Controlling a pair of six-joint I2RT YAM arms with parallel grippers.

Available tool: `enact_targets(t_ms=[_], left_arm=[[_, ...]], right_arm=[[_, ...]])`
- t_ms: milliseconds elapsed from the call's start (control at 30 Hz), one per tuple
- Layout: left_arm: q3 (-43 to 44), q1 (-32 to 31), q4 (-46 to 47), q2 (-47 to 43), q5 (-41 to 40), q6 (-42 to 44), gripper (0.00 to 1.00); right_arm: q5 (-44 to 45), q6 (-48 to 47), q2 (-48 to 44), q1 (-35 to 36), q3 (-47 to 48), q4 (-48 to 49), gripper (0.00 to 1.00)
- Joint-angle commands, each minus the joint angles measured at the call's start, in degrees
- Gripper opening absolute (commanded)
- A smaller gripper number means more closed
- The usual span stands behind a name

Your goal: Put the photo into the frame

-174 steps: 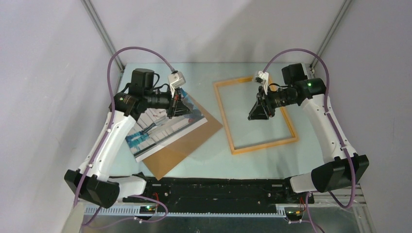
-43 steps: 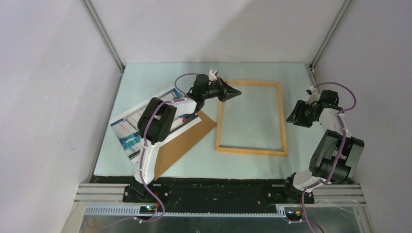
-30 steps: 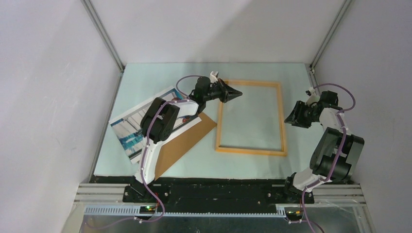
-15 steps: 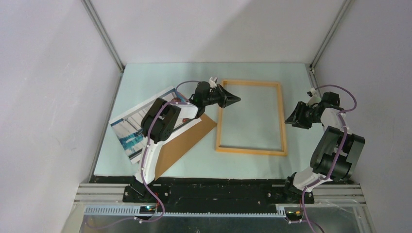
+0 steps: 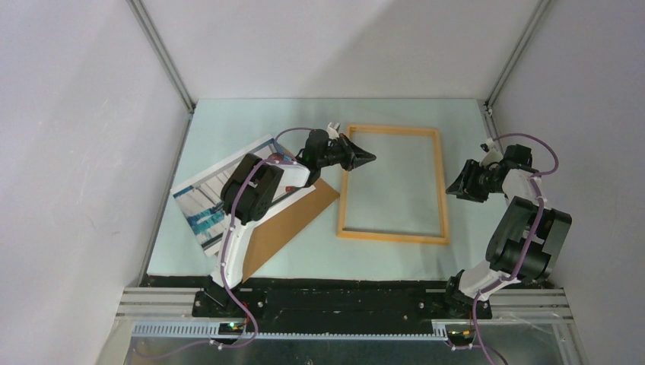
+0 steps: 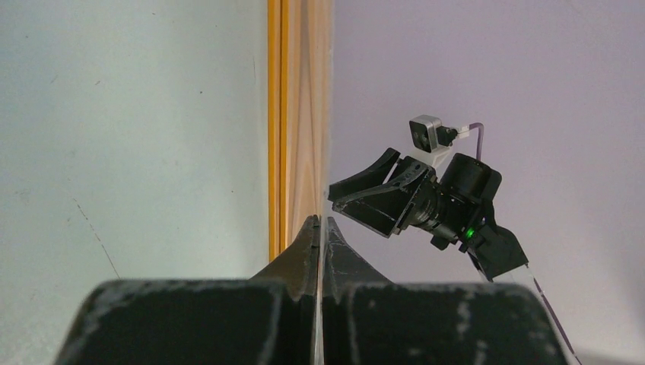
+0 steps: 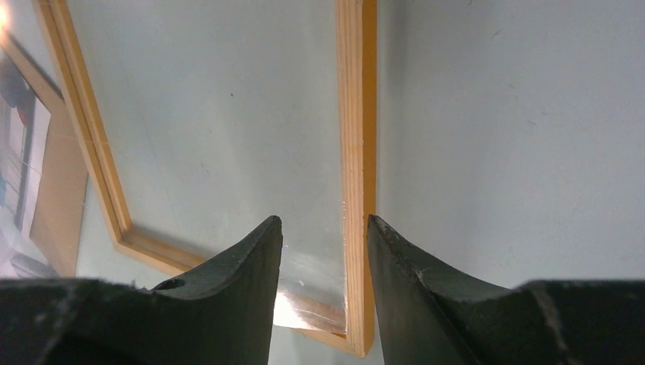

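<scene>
Photo (image 5: 199,204) outside the frame (image 5: 392,236), both grippers beside the frame.

Found the photo face up near the left edge of the bench (image 5: 228,122), tilted, overlapping a brown backing board (image 5: 293,217) and partly hidden under the left arm. Saw the frame flat toward the far right corner, bare bench showing through its opening, apart from the photo. Noted the left gripper (image 5: 370,157) clenched on the edge of a thin clear sheet, tips just inside the frame's left rail near its far end. Noted the right gripper (image 5: 455,188) parted, grasping nothing, just beside the frame's right rail; could not tell whether touching.
</scene>
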Motion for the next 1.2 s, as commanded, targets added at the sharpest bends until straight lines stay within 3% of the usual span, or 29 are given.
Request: enact_targets(t_ms=[0, 1167], left_arm=[[0.7, -0.5, 3.4, -1.2, -0.5, 1.6, 0.00], [-2.0, -0.6, 2.8, -1.2, -1.2, 4.4, 0.00]], right_arm=[[-1.1, -0.6, 0.6, -0.3, 0.4, -0.3, 0.49], [-1.2, -1.1, 1.0, -0.5, 0.3, -0.6, 0.49]])
